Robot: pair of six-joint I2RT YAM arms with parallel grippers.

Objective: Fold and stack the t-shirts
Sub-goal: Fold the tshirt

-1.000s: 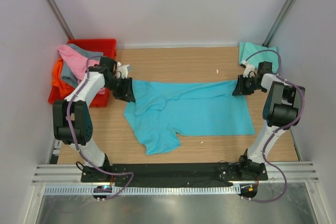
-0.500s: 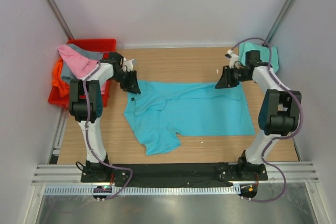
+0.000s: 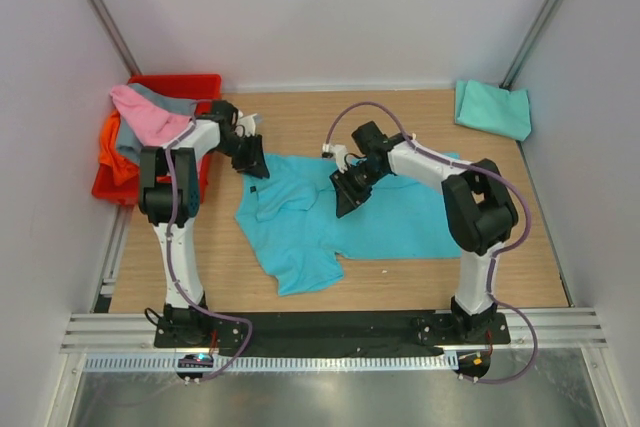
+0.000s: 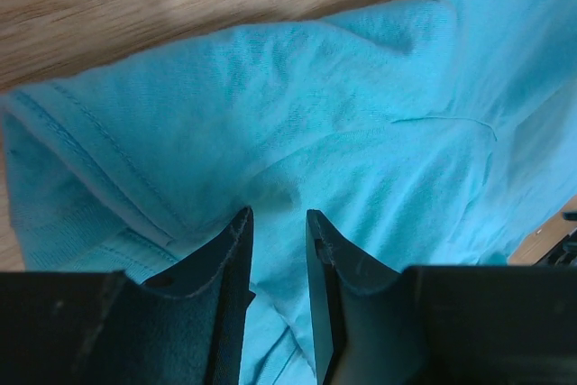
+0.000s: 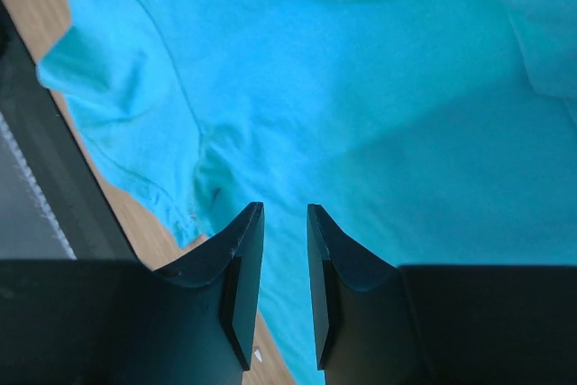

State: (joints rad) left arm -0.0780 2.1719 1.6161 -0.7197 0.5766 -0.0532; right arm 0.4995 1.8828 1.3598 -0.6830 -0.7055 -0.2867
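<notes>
A bright turquoise-blue t-shirt (image 3: 400,212) lies spread across the middle of the table, one sleeve (image 3: 300,269) pointing toward the near edge. My left gripper (image 3: 252,162) sits low at the shirt's back left corner. In the left wrist view its jaws (image 4: 278,214) stand a little apart over rumpled turquoise cloth (image 4: 270,87), with nothing clamped. My right gripper (image 3: 347,202) hovers over the shirt's middle, open and empty (image 5: 284,207), with flat cloth (image 5: 361,87) below. A folded mint-teal t-shirt (image 3: 492,108) lies at the back right corner.
A red crate (image 3: 185,83) at the back left holds pink (image 3: 140,112), grey (image 3: 165,99) and orange (image 3: 112,152) t-shirts that hang over its rim. The black rail at the table's near edge (image 5: 18,132) shows at the left of the right wrist view.
My right gripper let go of the shirt's back right corner and swung left to over the shirt's middle, its jaws widening. The left gripper shifted slightly toward the back and stays at its corner.
</notes>
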